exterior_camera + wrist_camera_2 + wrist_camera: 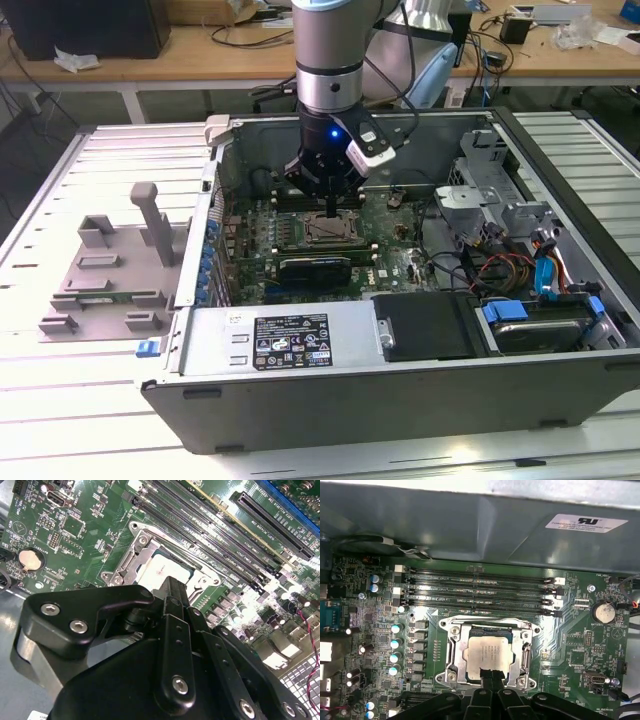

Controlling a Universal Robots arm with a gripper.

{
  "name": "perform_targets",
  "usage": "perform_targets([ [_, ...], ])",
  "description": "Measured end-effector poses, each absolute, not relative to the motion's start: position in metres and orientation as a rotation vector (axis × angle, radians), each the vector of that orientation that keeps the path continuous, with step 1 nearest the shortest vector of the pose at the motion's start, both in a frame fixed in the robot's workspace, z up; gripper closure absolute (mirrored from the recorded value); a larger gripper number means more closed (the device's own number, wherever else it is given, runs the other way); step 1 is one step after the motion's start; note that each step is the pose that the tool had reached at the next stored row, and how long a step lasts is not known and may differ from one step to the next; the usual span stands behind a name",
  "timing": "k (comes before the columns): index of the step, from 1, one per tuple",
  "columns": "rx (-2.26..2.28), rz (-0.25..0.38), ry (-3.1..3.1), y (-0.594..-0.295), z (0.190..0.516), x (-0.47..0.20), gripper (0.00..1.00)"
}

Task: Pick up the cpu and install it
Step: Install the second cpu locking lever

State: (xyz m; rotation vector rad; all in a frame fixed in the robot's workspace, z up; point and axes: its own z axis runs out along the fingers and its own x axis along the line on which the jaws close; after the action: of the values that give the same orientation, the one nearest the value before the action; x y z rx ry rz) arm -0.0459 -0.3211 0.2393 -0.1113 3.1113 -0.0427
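Down inside the open grey computer case (420,400) goes the black tool (331,209), hanging straight from the silver-and-black arm (330,70) over the green motherboard (390,255). Its tips sit right above the socket in the exterior view. In the first wrist view the tool (492,676) has its two slim black fingers (486,677) drawn tight together, tips touching the near edge of the small square cpu with the silvery-white metal top (487,653) — whether they actually pinch it, I cannot tell. The cpu lies flat within the silver metal socket frame (451,652), which surrounds it on all sides. From the second wrist view the tool (172,587) comes down on the cpu (160,572), the fingers together and covering part of its top.

Just beyond the socket run four long black memory slots (480,591), parallel to one another, in the first wrist view. A round silver coin battery (605,612) sits off to one side of them.

Out on the white slatted table (60,430), at the exterior view's left of the case, rests a grey plastic tray with upright posts (110,270) — well apart from the tool.
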Motion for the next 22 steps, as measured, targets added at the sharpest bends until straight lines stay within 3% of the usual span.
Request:
perform_targets([
  [7, -0.111, -0.043, 3.111, -0.325, 0.239, -0.046, 0.89],
  [15, -0.111, -0.043, 3.111, -0.359, 0.239, -0.046, 0.89],
  [22, -0.111, -0.041, 3.105, -0.360, 0.233, -0.056, 0.89],
])
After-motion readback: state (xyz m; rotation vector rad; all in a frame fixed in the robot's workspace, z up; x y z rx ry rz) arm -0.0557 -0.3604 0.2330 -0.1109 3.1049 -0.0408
